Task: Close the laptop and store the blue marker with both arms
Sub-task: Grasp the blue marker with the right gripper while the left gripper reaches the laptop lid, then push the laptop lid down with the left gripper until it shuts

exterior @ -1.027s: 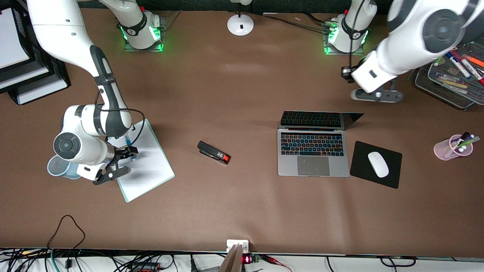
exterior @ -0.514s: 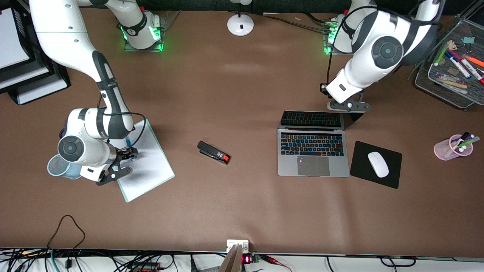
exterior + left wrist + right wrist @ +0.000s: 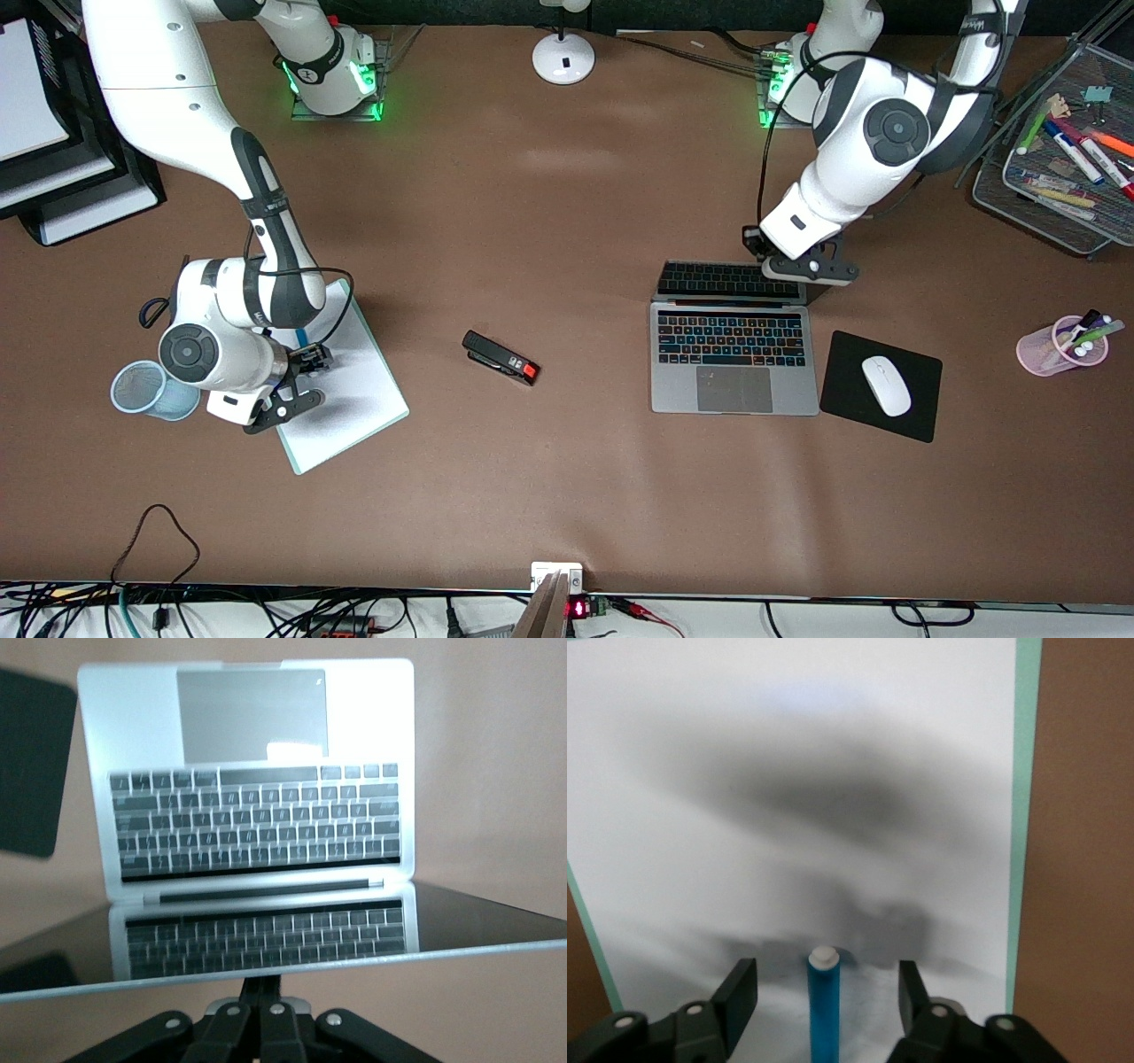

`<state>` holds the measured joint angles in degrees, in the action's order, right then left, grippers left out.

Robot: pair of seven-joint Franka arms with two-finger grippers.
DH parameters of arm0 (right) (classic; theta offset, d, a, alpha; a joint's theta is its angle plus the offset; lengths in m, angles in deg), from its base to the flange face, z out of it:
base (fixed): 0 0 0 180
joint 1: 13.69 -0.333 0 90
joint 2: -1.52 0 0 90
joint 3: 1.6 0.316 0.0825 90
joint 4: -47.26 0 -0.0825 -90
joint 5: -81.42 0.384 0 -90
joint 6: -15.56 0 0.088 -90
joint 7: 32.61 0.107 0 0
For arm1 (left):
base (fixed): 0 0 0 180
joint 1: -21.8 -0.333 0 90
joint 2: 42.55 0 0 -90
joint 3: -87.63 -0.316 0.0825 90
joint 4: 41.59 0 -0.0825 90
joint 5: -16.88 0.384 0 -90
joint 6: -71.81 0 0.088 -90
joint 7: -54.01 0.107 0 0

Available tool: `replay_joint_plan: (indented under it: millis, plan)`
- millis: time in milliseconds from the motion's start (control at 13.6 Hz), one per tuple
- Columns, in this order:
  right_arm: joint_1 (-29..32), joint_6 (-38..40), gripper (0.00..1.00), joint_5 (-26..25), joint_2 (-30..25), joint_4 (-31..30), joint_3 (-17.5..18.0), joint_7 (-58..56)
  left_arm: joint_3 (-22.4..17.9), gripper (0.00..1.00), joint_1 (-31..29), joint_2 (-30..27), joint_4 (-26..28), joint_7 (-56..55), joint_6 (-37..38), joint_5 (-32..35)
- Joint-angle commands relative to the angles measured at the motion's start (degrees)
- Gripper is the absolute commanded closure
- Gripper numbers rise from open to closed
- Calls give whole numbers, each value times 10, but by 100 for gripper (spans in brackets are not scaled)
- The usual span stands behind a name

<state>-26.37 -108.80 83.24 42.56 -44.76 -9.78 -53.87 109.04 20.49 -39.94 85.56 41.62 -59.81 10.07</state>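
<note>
Laptop (image 3: 733,354): silver-grey, black keys, lid still open, right of centre on the tabletop (image 3: 567,487). Blue marker (image 3: 823,1005): white-tipped, lying on a white sheet (image 3: 341,381) at frame left. Left gripper (image 3: 808,270): pressed together, at the lid's top edge. Right gripper (image 3: 826,992): spread, straddling the marker without touching

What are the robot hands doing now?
Left gripper shut, at laptop lid edge. Right gripper open around marker on whiteboard. Nothing blocking.
</note>
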Motion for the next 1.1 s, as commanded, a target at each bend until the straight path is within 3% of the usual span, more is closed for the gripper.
replay_joint_plan:
  millis: [0,73,147,1027]
  plan:
    - [4,-2,35,9,2,4,1,-13,3,100,-21,29,-8,33,-55,0]
    - [4,-2,36,9,2,4,1,-13,3,100,-21,39,-9,33,-75,1]
    - [5,0,49,9,2,4,1,-11,3,100,-21,51,-9,34,-99,2]
    - [5,8,49,9,2,-3,1,-13,-10,100,-20,253,-149,65,-181,42]
